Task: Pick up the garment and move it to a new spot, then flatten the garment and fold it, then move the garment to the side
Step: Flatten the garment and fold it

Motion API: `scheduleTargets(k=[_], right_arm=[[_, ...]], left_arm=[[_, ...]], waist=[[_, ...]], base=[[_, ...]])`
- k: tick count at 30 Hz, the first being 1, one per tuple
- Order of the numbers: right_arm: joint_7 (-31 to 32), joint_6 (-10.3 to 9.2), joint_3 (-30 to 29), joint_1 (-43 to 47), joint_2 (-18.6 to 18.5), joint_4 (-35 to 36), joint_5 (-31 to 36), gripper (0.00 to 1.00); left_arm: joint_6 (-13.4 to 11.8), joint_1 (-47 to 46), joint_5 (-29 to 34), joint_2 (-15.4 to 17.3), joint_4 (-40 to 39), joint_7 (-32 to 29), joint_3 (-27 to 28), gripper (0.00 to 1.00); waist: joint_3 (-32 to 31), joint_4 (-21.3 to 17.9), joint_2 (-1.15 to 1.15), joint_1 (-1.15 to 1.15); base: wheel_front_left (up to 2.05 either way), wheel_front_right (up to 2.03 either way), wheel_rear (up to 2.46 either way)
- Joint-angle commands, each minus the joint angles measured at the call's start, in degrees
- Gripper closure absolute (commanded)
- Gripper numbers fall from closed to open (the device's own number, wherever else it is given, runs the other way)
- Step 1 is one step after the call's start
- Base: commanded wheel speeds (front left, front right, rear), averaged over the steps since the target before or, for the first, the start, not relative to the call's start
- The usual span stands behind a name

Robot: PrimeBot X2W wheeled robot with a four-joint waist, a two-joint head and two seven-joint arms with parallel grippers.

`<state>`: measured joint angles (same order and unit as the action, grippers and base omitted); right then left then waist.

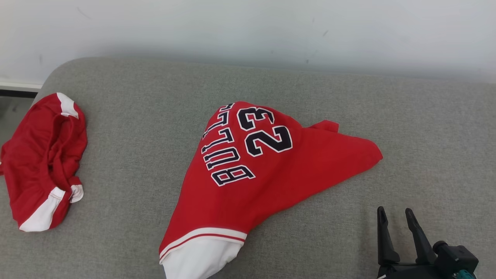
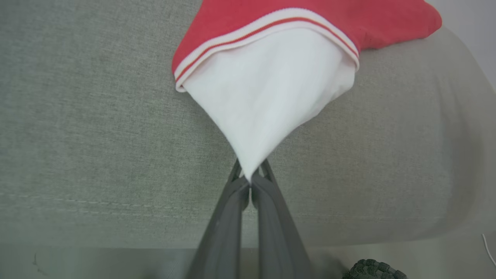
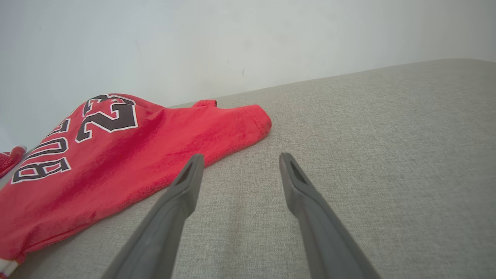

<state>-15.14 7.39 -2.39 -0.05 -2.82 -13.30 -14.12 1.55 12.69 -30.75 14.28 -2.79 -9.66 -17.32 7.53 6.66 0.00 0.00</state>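
Cushion [image 1: 135, 155]: grey and wide, bounded far by the white wall [image 1: 248, 31]. The front edge is seen in the left wrist view, just near of the pinch point.

Jersey [image 1: 271, 174]: red, lettered side up, laid about mid-cushion. The long axis runs near to far, leaning slightly right. The white end [image 2: 267, 89] is at the near edge, the lettered bulge is far, and one red corner is drawn out to the right. It is bunched, not flat.

Second red garment [image 1: 42, 162]: crumpled at the far-left end of the cushion, well apart from the jersey.

Left gripper [image 2: 250, 180]: fingers are closed together and the tip of the white end is pinched between them. From that grip the jersey spreads away toward the far side.

Right gripper [image 1: 395, 211]: fingers are parted wide and nothing is held. It is placed near-right, above bare cushion. The jersey's right corner lies to its far-left, near but not touching, so this arm is judged the closer one for that corner.

Room: bare cushion is available to the right and far-right of the jersey, less so to the left. A relocation to the right is judged the clearest. If the jersey is dragged nearer, it could be pulled off the front edge.
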Motion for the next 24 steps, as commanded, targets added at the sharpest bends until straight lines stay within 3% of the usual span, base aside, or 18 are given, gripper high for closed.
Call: scheduleTargets(k=[1,8,9,10,19,24], right_arm=[[-0.1,0.2,-0.1,-0.9,-0.1,0.1,0.2,0.0],[-0.1,0.2,-0.5,-0.7,-0.1,-0.3,0.6,0.0],[-0.1,0.2,-0.6,-0.6,-0.1,-0.3,0.6,0.0],[-0.1,0.2,-0.7,-0.6,-0.1,-0.3,0.6,0.0],[-0.1,0.2,-1.2,-0.6,-0.1,-0.4,0.8,0.0],[-0.1,0.2,-1.8,-2.4,-0.1,-1.8,3.1,0.0]], left_arm=[[-0.1,0.4,-0.4,0.1,0.5,-0.1,0.4,1.0],[-1.6,-0.4,1.6,0.8,4.9,3.5,1.6,1.0],[-1.7,-0.8,1.5,0.6,5.4,4.5,2.0,0.84],[-1.7,-1.0,1.8,0.6,5.9,5.3,2.1,0.0],[-3.1,-2.6,4.0,1.0,8.2,16.3,5.8,0.0],[-3.1,-4.8,5.9,-0.3,9.5,22.8,6.0,0.0]], waist=[[0.4,0.4,0.0,0.0],[0.3,0.7,0.0,0.0],[0.3,0.8,0.0,0.0],[0.2,1.0,0.0,0.0],[-0.8,2.3,0.0,0.0],[-1.7,3.0,0.0,0.0]], base=[[0.0,0.0,0.0],[0.0,0.0,0.0],[0.0,0.0,0.0],[0.0,0.0,0.0],[0.0,0.0,0.0],[0.0,0.0,0.0]])
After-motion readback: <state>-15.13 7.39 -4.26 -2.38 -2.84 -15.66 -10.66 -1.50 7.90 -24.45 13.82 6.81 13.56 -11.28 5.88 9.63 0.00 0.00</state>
